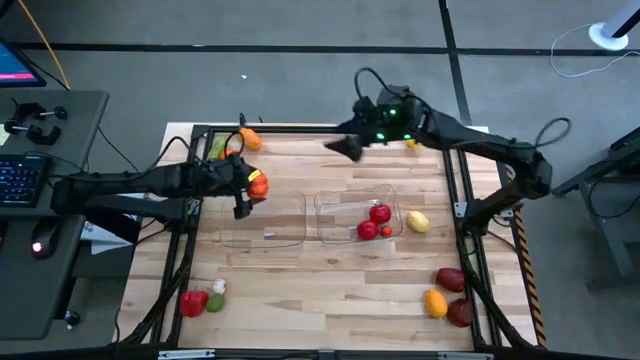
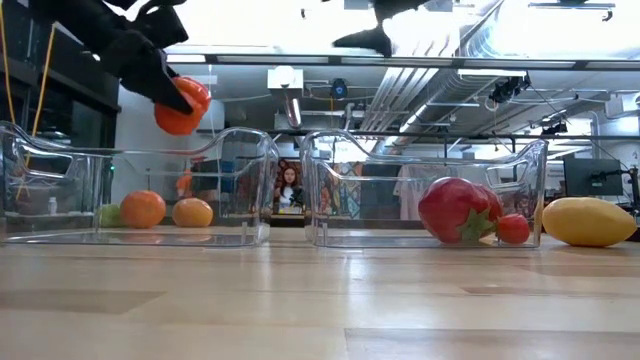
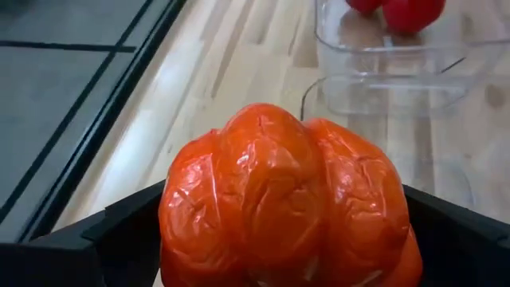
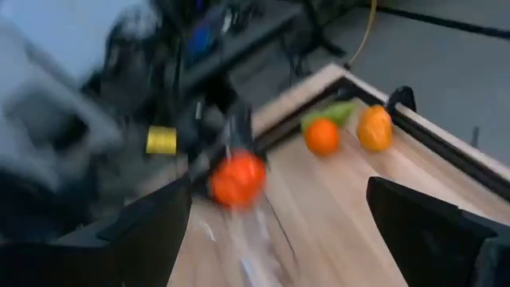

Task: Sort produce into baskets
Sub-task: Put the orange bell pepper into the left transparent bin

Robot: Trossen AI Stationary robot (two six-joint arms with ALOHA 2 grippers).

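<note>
My left gripper point(image 1: 252, 187) is wide open around an orange-red pepper point(image 3: 279, 183) and holds it in the air above the far left corner of the left clear basket point(image 1: 298, 218). The right basket point(image 1: 330, 200) holds red produce point(image 1: 380, 213). My right gripper point(image 1: 345, 149) hangs open and holds nothing, high over the table's far side behind the right basket. More produce lies loose on the table: an orange piece point(image 1: 250, 139) and a green one point(image 1: 218, 148) at the far left, and a yellow one point(image 1: 418, 222) beside the right basket. My left gripper pinches the pepper by its two opposite sides point(image 3: 179, 215) between its two fingers point(image 3: 96, 239). The fingers come from the table's left, slanting down. The pepper point(image 2: 182, 105) is lifted clear, well above the basket's rim.
Maroon and orange pieces point(image 1: 450, 290) lie at the table's near right. A red pepper point(image 1: 193, 302) and a pale green piece point(image 1: 216, 295) lie at the near left. A black frame point(image 1: 300, 128) rims the table. Bare wood stretches along the near side between the two groups.
</note>
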